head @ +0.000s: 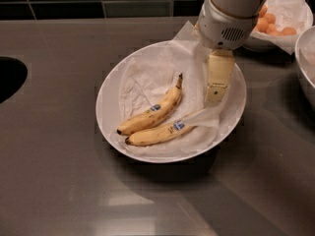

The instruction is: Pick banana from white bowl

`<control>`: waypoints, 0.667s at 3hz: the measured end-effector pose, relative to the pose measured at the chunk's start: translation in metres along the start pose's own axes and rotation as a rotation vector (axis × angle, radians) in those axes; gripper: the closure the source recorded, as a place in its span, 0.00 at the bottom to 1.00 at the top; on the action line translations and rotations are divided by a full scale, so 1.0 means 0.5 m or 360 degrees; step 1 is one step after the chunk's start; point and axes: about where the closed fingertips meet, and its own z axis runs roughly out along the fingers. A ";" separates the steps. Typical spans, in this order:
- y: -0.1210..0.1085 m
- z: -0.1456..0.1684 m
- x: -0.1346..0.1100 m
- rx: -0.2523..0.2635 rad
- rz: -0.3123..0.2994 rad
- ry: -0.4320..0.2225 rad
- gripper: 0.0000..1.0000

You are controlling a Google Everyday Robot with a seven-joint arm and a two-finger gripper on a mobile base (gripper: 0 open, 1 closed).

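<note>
- Your gripper (214, 98) hangs over the right side of the white bowl (109, 85). It points down, and its tip is low, close to the paper (142, 75).
- You cannot tell if the jaws are open or closed. They hold nothing that you can see.
- The banana (165, 102) lies in the middle of the white bowl, on the crumpled paper. It is short and fat, with brown spots and a small blue sticker. Its dark stem points to the far right. Its other end points to the near left.
- The gripper is to the right of the banana and does not touch it.
- A longer, thinner banana (157, 133) lies just beside the banana, on the near side. It has a blue sticker too. Its right end reaches close to the gripper's tip. You cannot tell if they touch.
- The white bowl sits on the dark desk (59, 181).
- A smaller bowl (295, 6) sits far to the right, partly behind the arm. It has small orange fruits (271, 24) in it.
- The edge of one more bowl (304, 58) shows at the right side.
- A dark round hole (10, 77) is in the desk at the left.
</note>
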 end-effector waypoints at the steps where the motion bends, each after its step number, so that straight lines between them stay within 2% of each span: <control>1: -0.023 0.025 -0.043 -0.0054 -0.0123 0.0014 0.08; 2: -0.017 0.042 -0.051 -0.0140 -0.0187 -0.0007 0.15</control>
